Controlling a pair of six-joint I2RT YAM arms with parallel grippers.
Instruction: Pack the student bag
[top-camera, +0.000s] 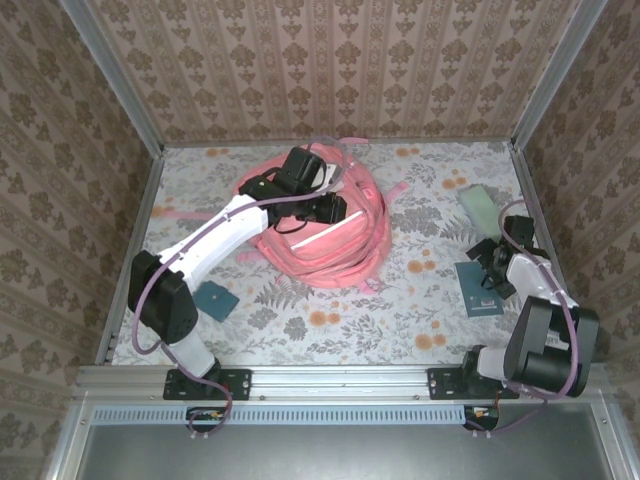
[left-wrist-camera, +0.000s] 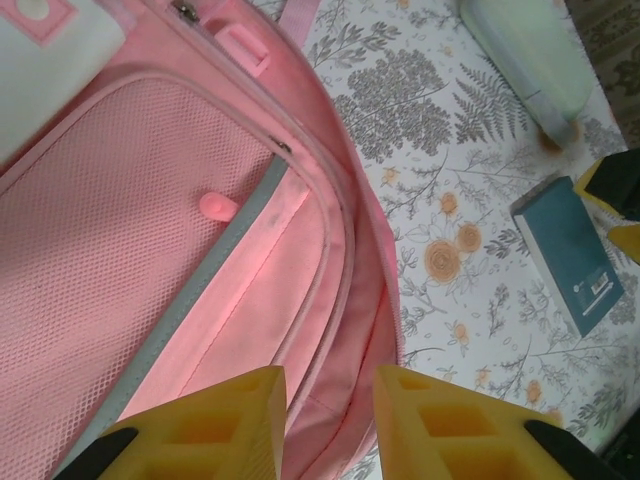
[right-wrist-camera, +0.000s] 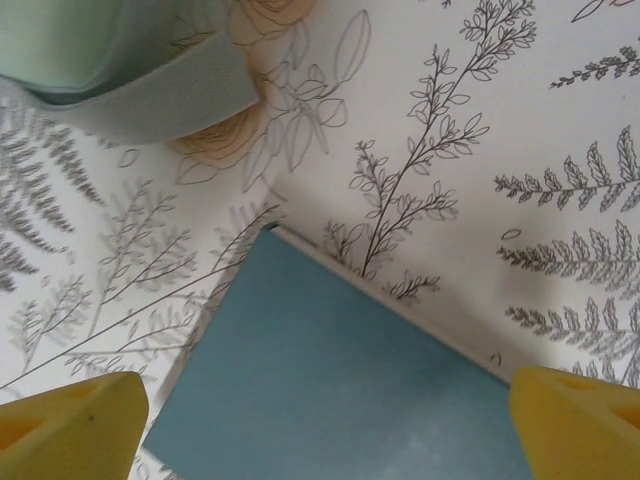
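Observation:
The student bag (top-camera: 330, 245) is a big pink backpack lying in the middle of the table. My left gripper (top-camera: 327, 208) hangs over its top. In the left wrist view the bag lies closed, with a mesh panel on its outer front. The left gripper (left-wrist-camera: 330, 385) is open by a narrow gap just above the bag's zip rim, gripping nothing. My right gripper (top-camera: 487, 260) hovers over a teal book (top-camera: 478, 290) at the right. Seen from the right wrist, it (right-wrist-camera: 325, 400) stands wide open with the book (right-wrist-camera: 340, 380) lying flat between and below its fingers.
A pale green pouch (top-camera: 482, 208) lies behind the book, and its end (right-wrist-camera: 130, 80) is close to the right gripper. A small teal square item (top-camera: 214, 299) lies by the left arm's base. Metal frame posts and patterned walls close in the table.

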